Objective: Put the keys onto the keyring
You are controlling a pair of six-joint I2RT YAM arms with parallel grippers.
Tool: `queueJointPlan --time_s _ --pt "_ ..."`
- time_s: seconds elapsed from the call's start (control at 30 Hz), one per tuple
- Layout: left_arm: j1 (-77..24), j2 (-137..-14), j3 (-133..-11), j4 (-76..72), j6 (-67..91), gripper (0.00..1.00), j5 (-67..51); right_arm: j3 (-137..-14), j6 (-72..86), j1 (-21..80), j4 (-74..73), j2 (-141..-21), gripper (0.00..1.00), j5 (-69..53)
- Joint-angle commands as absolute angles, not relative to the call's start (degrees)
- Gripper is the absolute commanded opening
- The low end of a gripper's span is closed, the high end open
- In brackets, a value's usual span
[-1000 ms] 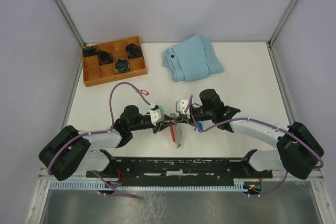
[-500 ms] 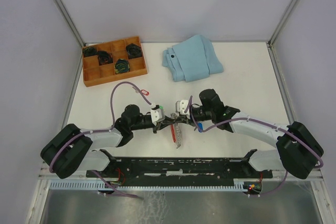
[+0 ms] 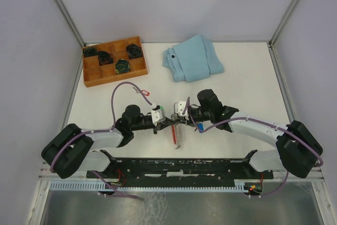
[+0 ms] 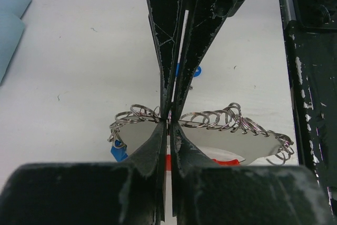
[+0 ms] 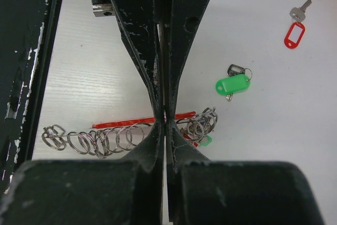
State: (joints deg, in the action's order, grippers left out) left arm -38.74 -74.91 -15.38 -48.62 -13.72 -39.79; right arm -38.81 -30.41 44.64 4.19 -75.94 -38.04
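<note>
Progress: early. Left claw point(image 4: 168, 118) and right claw point(image 5: 165, 113) both pinched narrow on keyring point(image 4: 221, 119), loops at their tips. Green-tag key point(image 5: 232, 84) loose beside right claw, red-tag key point(image 5: 294, 34) farther off; neither threaded. Blue tag point(image 4: 118, 151) by loops: attachment unclear.

White worktop point(image 3: 247, 82), walls on three sides. Back-left: wooden tray point(image 3: 93, 74) w/ compartments, dark coiled bits in approx. four of them. Back-centre: folded lt-blue cloth point(image 3: 192, 59). Both arms reach in from the near corners & meet centre-front. Left pincer point(image 3: 167, 123) & right pincer point(image 3: 177, 120) have tips nearly touching, both at the far end of the keyring point(image 3: 178, 136), a red strip w/ silvery loops running toward the near edge. Both jaws shut. Red-tag key point(image 3: 144, 94) lies apart, just by the left arm's purple cable point(image 3: 113, 104). Blue tag point(image 3: 200, 128) beside the right wrist; green speck point(image 3: 162, 108) nr the left pincer.
</note>
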Motion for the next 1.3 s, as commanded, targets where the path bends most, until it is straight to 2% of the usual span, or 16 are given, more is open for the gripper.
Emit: queueJointPlan --time_s 0.0,0.13,0.33,0.57,0.7,0.9,1.07,1.27 --pt "-38.6 -74.2 -16.7 -53.9 -12.2 0.03 -41.7 -42.1 -31.3 45.9 4.6 -76.4 0.01 -38.2" --pt "-38.5 -74.4 -16.0 -54.7 -12.5 0.03 -41.4 -42.6 -28.2 45.9 3.9 -75.4 0.06 -34.7" --pt "-38.5 -74.7 -13.3 -59.9 -12.1 0.03 -38.4 -42.7 -21.3 45.9 0.8 -69.8 0.28 -28.1" --pt "-38.3 -77.9 -10.4 -69.4 -9.6 0.03 -36.9 -44.2 -5.6 45.8 -6.3 -64.1 0.46 -13.0" --pt "-38.1 -81.4 -9.4 -76.6 -7.0 0.03 -36.9 -45.5 3.2 45.6 -13.1 -62.2 0.59 -1.1" --pt "-37.6 -81.8 -9.6 -76.0 -7.9 0.03 -37.4 -45.2 10.3 44.4 -20.5 -60.9 0.61 5.7" --pt "-37.2 -75.7 -12.7 -59.5 -12.0 0.03 -35.3 -46.7 16.3 40.6 -28.2 -65.5 0.59 8.0" --pt "-37.2 -74.4 -13.9 -54.6 -12.9 0.03 -32.6 -46.5 18.1 37.1 -28.0 -71.9 0.58 3.6"
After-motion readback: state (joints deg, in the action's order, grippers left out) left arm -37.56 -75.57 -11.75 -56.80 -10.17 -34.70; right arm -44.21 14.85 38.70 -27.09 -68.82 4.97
